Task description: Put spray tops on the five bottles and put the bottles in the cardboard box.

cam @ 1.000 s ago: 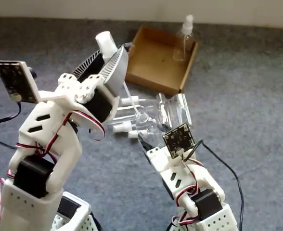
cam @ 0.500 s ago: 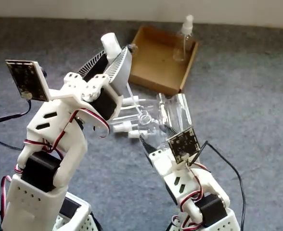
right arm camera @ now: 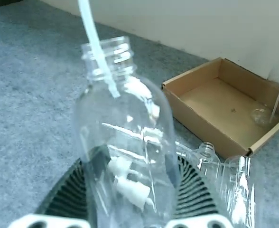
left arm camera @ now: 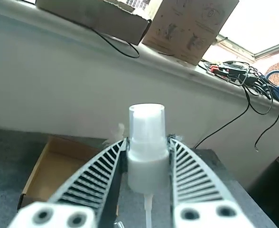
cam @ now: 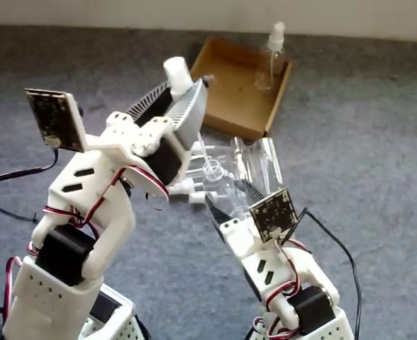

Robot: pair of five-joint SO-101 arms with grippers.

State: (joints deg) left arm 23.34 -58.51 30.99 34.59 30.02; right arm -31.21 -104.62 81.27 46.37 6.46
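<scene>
My left gripper (cam: pixel 185 91) is raised and shut on a white spray top (cam: pixel 177 71), whose thin tube (cam: pixel 196 145) hangs down to the open neck of a clear bottle (cam: pixel 214 173). My right gripper (cam: pixel 230 195) is shut on that bottle and holds it upright. From the right wrist, the tube (right arm camera: pixel 95 45) crosses the bottle's (right arm camera: pixel 125 133) neck; I cannot tell if it is inside. The left wrist view shows the spray top (left arm camera: pixel 146 145) clamped between the fingers. Behind lies the cardboard box (cam: pixel 226 99), with one capped bottle (cam: pixel 271 51) standing in it.
Clear uncapped bottles (cam: pixel 264 161) lie on the grey carpet just in front of the box. Loose white spray tops (cam: pixel 186 188) lie beside them, under the left arm. The box's open floor (right arm camera: pixel 220 102) is bare except for the bottle in its far corner.
My left arm has swung right with the spray top, bringing its tube over the bottle's neck. The right arm has shifted slightly, still holding the bottle.
</scene>
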